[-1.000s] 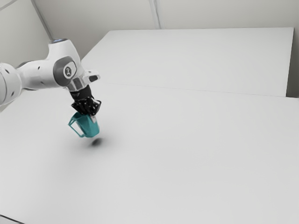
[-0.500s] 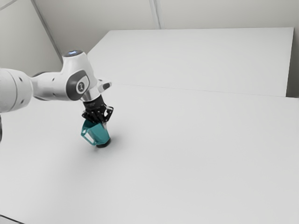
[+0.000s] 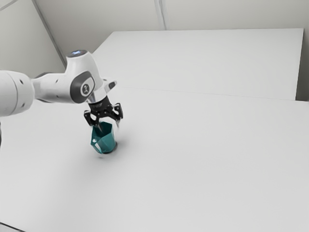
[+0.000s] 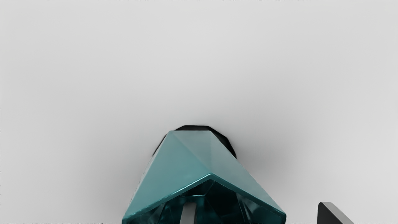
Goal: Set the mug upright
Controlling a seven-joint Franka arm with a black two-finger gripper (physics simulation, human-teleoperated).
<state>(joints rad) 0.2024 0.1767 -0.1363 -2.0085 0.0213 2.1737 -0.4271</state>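
The gripper [image 3: 109,127] points down over the teal mug [image 3: 104,140], its fingers apart. In the wrist view the gripper [image 4: 256,214] has one finger inside the mouth of the mug [image 4: 186,158] and the other outside, well away from the wall. The faceted mug stands nearly upright on the table, its mouth up toward my hand and its dark base low, leaning slightly. Its handle faces the exterior view's lower left. Whether the base rests fully flat I cannot tell.
The white table [image 3: 193,159] stretches far to the exterior view's right. A pale panel [image 3: 207,63] rises behind it.
My hand first came down and toward the exterior view's right with the tilted mug. Since then the fingers have opened and the mug has turned more upright.
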